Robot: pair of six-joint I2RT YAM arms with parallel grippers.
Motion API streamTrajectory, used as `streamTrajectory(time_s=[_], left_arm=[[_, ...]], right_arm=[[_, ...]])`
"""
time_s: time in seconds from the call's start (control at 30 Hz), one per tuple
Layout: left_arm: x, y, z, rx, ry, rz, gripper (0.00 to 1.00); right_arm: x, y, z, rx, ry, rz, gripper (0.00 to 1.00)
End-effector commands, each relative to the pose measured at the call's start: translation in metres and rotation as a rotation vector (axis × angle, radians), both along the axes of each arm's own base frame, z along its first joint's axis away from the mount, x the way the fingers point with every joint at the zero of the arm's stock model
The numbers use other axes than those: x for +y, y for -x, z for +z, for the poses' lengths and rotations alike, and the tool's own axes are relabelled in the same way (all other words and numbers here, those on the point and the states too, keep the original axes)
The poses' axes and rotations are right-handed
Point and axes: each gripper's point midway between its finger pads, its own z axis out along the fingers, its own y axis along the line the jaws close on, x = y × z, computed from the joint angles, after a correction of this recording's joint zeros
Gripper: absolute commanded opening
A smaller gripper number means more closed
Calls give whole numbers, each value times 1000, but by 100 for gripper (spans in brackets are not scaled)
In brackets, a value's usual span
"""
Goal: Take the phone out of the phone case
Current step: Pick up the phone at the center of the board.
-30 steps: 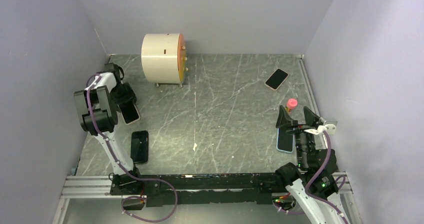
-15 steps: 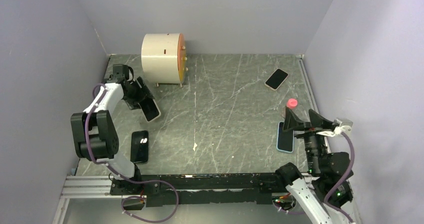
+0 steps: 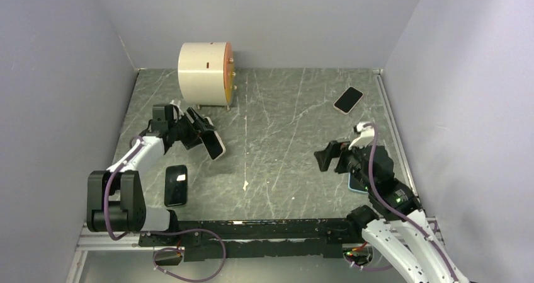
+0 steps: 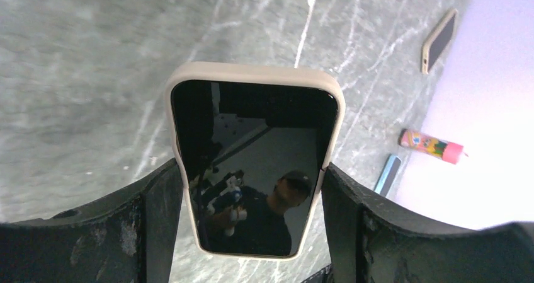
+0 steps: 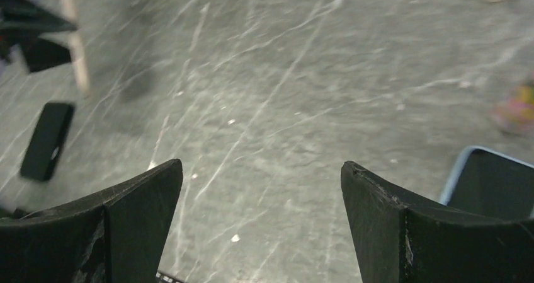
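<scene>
The step in hand looks like the hand-over for the strip: the left hand (image 4: 252, 185) pinches the case (image 4: 252, 69) by its two long edges, one finger on each side. It holds it up off the desk (image 3: 283, 125) just in front of the drum (image 3: 204, 74), tilted, screen toward the wrist camera. The phone (image 4: 255, 163) sits fully seated in that cream case, with the rim unbroken all round the glass and no corner lifted, so the removal itself is not yet begun. The right hand (image 5: 261, 169) is spread wide and holds nothing. It hangs over the desk well apart from the drum, off to the drum's right in the overhead view and nearer the arm bases, pointing back toward the drum. I judge the next move calls for that hand to close the gap to the case and grip it, after which the left lets go; a grip across both long edges may itself hold the phone in. Of the other holders, a blue case (image 5: 497, 182) lies farther still from the drum, under the right arm, with something dark inside; phone or bare lining, I cannot tell.
</scene>
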Motion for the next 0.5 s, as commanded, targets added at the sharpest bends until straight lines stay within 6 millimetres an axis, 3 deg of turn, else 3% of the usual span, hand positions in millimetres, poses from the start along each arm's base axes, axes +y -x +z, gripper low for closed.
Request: streamTrajectory(time_s=[0.0, 0.13, 0.33, 0.47], left_arm=[[-35, -9, 47, -209, 135, -80, 17], [-54, 5, 42, -213, 178, -115, 16], [-70, 17, 46, -232, 206, -129, 17], [-78, 22, 47, -247, 220, -114, 17]], right_arm=[[49, 20, 0, -43, -141, 279, 99], [71, 16, -14, 24, -187, 357, 99], [101, 3, -13, 4, -235, 402, 99], [135, -4, -25, -10, -205, 401, 98]])
